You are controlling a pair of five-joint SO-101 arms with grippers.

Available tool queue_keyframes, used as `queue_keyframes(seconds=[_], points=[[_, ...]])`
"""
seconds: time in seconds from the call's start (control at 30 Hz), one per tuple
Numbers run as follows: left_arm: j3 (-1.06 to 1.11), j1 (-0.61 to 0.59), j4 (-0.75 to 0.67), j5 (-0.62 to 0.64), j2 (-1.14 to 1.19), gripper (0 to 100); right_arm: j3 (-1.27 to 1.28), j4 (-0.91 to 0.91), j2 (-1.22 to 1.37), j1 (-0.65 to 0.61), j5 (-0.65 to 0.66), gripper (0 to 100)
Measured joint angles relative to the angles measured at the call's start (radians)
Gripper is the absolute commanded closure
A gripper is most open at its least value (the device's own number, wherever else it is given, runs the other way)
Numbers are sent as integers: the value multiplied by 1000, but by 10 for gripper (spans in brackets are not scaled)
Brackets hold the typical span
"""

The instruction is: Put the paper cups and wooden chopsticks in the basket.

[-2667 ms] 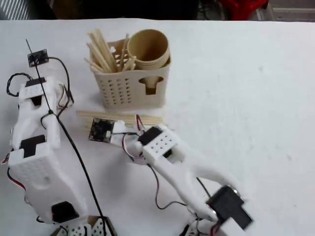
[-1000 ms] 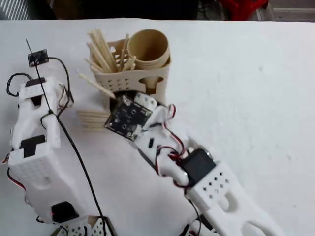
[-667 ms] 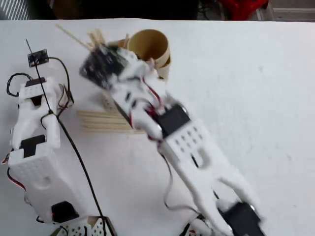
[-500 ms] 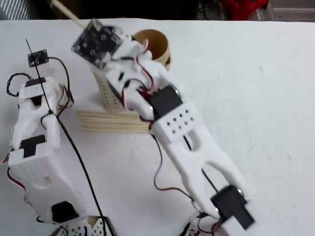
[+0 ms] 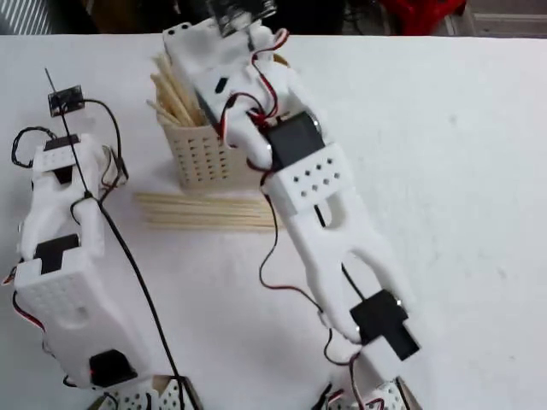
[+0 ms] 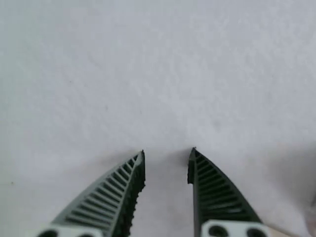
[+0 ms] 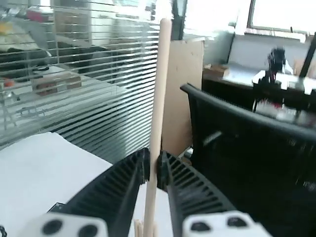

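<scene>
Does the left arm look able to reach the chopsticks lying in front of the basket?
Probably yes. The loose chopsticks lie on the table beside the left arm, near end uncovered; the right arm crosses only their far end. The left tool is open.

One chopstick (image 7: 159, 89) from the table pile (image 5: 205, 211), now upright in the right fingers (image 7: 121, 186) over the basket (image 5: 205, 158).

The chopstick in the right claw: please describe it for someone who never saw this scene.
On the white table stands a perforated basket, with the right arm stretched over it. That arm's claw is shut on one wooden chopstick. Unlike the chopsticks lying flat before the basket, it is held off the table.
</scene>
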Motion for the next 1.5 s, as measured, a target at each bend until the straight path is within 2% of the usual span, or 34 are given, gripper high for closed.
queue_keyframes(seconds=[0.17,0.33,0.43,0.77,1.0,1.17,1.2,1.33,1.5], points=[[0,0,0,0,0,842,0,0,44,15,-63,964],[0,0,0,0,0,842,0,44,48,12,-69,772],[0,0,0,0,0,842,0,92,48,12,-69,717],[0,0,0,0,0,842,0,318,48,12,-69,803],[0,0,0,0,0,842,-2,806,-54,14,-61,844],[0,0,0,0,0,842,0,1122,-164,14,52,988],[0,0,0,0,0,842,18,1140,-181,14,60,981],[0,0,0,0,0,842,235,1109,-215,40,69,954],[0,0,0,0,0,842,692,796,-218,89,71,954]])
